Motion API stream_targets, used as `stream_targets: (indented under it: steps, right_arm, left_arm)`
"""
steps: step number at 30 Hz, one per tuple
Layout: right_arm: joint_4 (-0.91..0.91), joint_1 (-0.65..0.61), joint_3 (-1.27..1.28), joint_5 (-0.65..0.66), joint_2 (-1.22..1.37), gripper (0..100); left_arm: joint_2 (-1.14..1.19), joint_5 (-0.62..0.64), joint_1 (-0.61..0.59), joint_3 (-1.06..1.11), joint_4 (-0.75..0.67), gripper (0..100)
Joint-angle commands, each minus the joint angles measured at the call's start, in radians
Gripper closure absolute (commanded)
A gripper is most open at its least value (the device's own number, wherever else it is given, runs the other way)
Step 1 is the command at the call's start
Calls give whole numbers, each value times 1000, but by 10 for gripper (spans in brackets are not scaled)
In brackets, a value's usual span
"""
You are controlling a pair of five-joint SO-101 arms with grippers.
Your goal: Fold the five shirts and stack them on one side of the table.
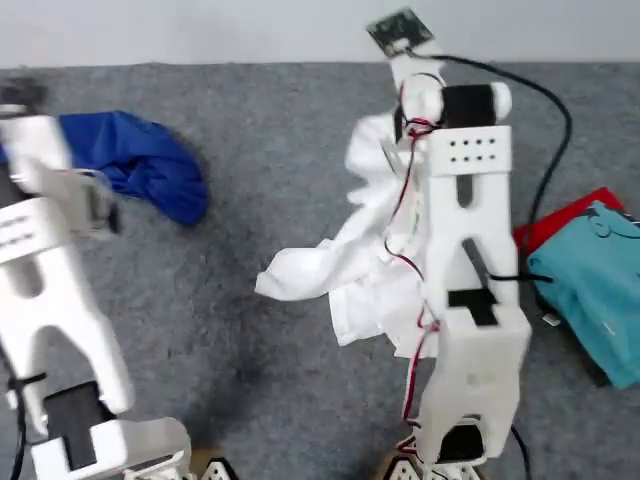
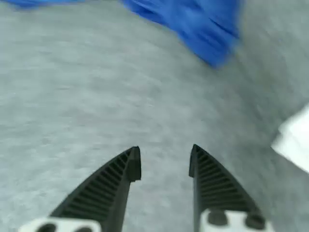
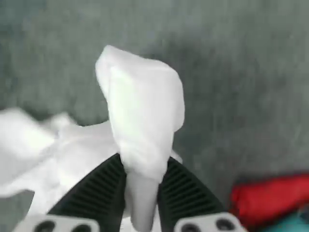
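Stretched toward the far side at mid-table, with the right gripper [image 3: 142, 166] clamped on a raised peak of the white shirt [image 3: 140, 106], crumpled and trailing down onto the grey table [image 1: 250, 130]. At left, hovering low with the left gripper [image 2: 164, 162], jaws apart, near the rumpled blue shirt [image 2: 193, 24].

The surface [image 1: 270, 150] is covered in grey, matt, felt-like fabric. The white shirt [image 1: 330, 270] is made of soft, creased cloth. The fingers [image 3: 101, 191] of the right hand [image 3: 142, 166] are moulded in black, ribbed, matt plastic. Its arm [image 1: 445, 240] is cased in smooth white plastic.
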Motion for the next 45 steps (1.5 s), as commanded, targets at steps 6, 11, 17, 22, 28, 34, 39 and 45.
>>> stream_targets:
  steps: [6,11,17,22,28,34,39,45]
  right_arm:
    - [-38,50,732,104,-430,989]
    - [-128,154,993,107,-599,989]
    - [-110,280,1146,112,-720,973]
    - [-61,354,1243,169,-762,850]
    - [-45,493,1277,173,-823,835]
    - [-36,608,1270,173,-934,835]
    - [-16,642,1275,173,-1055,835]
    - [5,644,1270,173,-1221,837]
  left_arm:
    - [-14,2,448,380,-175,826]
    - [-14,2,574,478,-207,826]
    - [-12,9,591,595,-408,826]
    - [40,60,595,638,-554,825]
    - [230,104,698,634,-562,825]
    - [376,104,775,515,-463,829]
    - [460,103,776,430,-396,831]
    - [506,101,781,400,-371,974]
